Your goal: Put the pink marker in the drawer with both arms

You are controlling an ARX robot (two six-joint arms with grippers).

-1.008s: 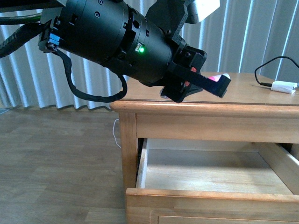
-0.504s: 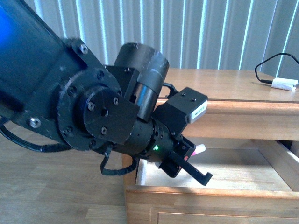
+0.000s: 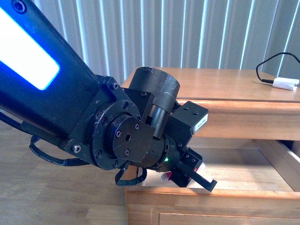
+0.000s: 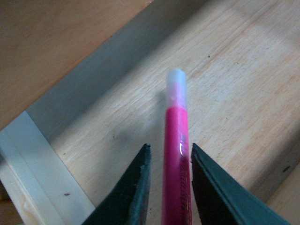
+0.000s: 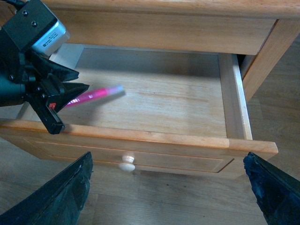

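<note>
Count: one pink marker (image 5: 91, 97), one drawer (image 5: 140, 136) with one round knob (image 5: 126, 162), two arms, one white adapter (image 3: 285, 85) with a black cable (image 3: 259, 70) on the table (image 3: 225, 84).

The left arm (image 3: 70, 108) reaches down across the front-left corner of the open drawer. Its tool (image 4: 169, 147) points into the cavity, fingers closed in on the marker. The marker's barrel lies between them and its pale cap juts forward over the drawer floor, clear of the boards, near the left wall.

The right tool (image 5: 167, 156) hangs in front of the drawer, above the floorboards, fingers spread wide and holding nothing.

The drawer is pulled well out from under the table top. Its floor is bare pale wood, with open room from the marker across to the right wall. The left tool's lower finger sits just above the front rail.
</note>
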